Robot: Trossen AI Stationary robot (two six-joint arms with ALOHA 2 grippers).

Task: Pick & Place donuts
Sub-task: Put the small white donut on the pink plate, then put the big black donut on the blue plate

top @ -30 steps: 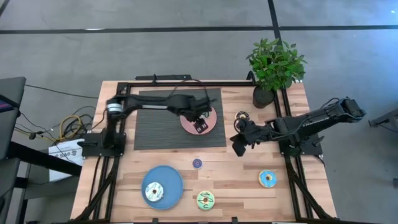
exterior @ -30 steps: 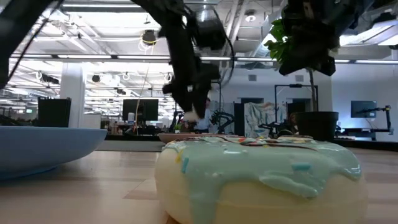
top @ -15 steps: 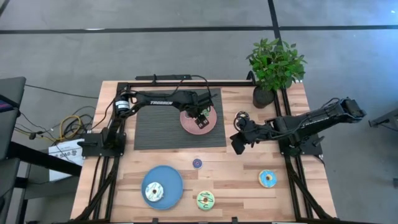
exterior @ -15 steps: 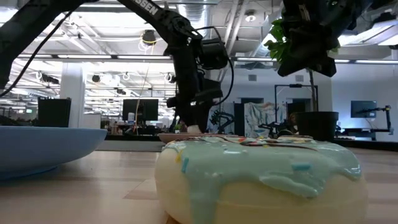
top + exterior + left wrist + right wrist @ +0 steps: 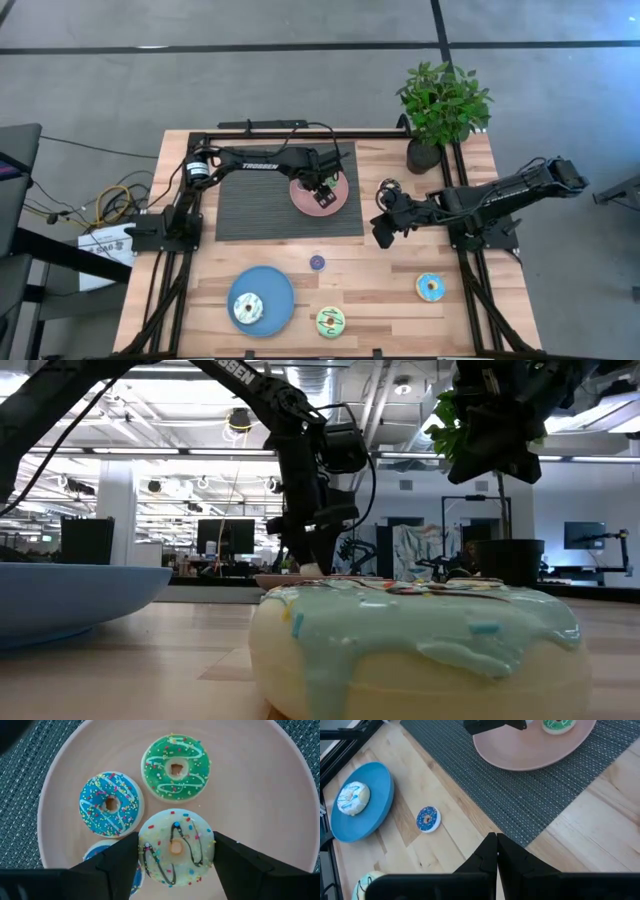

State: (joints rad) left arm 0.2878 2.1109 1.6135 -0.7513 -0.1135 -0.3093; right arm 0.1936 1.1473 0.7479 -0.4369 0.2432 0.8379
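My left gripper (image 5: 322, 196) stands over the pink plate (image 5: 340, 205) on the dark mat, shut on a pale donut with a black squiggle and sprinkles (image 5: 176, 847). A green donut (image 5: 175, 767), a blue one (image 5: 111, 805) and a third, half hidden by a finger (image 5: 97, 852), lie on that plate. My right gripper (image 5: 380, 232) hangs shut above bare wood right of the mat, touching nothing. A white donut (image 5: 247, 308) lies on the blue plate (image 5: 275, 285). On the table lie a small blue donut (image 5: 317, 263), a lime one (image 5: 330, 321) and a light blue one (image 5: 431, 287). My left gripper pinches the pale donut by its outer rim (image 5: 142, 851), one finger (image 5: 117, 865) on each of two opposite sides. The fingers come from above, pointing down. The donut lies flat, icing up, down at the pink plate; whether it rests on it I cannot tell.
A potted plant (image 5: 440, 110) stands at the far right corner, with a small dark ring (image 5: 389, 187) beside its pot. The dark mat (image 5: 260, 205) covers the far middle of the table. In the low view, one donut (image 5: 420, 640) sits close to the camera.
My left gripper has come down onto the pink plate with the pale donut between its fingers, its arm stretching out along the mat's far side. It has stayed almost still for the last half second. The right arm has kept still.
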